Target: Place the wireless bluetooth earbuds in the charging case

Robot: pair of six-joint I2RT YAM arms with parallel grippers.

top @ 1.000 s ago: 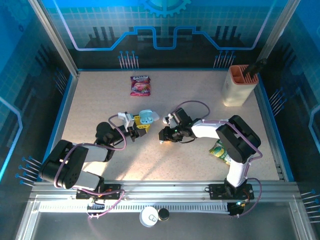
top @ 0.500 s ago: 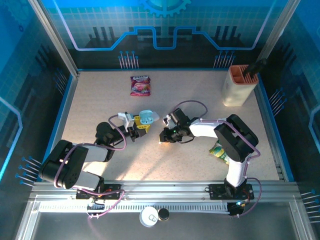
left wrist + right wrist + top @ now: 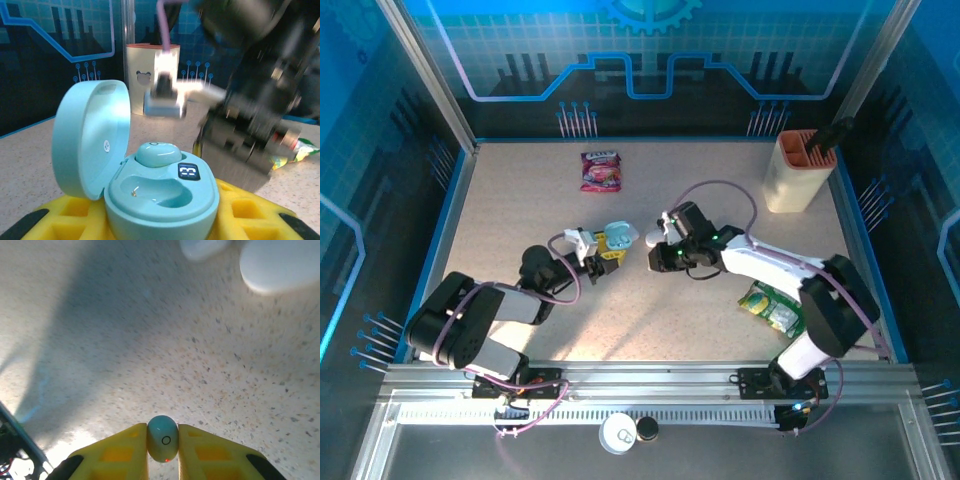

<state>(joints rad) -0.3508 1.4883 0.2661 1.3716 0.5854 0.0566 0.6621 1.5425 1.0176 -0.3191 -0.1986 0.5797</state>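
The left gripper [image 3: 608, 252] is clamped narrowly on the pale-blue charging case [image 3: 617, 236], which sits just left of the table's [image 3: 520, 200] middle. In the left wrist view the case stands between the yellow fingers [image 3: 245, 217] with its lid [image 3: 90, 140] hinged up on the left. One earbud [image 3: 157, 154] is seated in the far socket and the near socket is bare. Just right of the case and apart from it, the right gripper [image 3: 162, 432] pinches a second earbud [image 3: 162, 438], pale blue with a small ring mark, tightly between its yellow pads above the speckled surface. Two blurred white rounded shapes [image 3: 282, 262] lie beyond it. A pink packet [image 3: 601, 170] lies far left of centre, a beige holder [image 3: 797, 172] stands far right, and a green packet [image 3: 767, 305] lies near right
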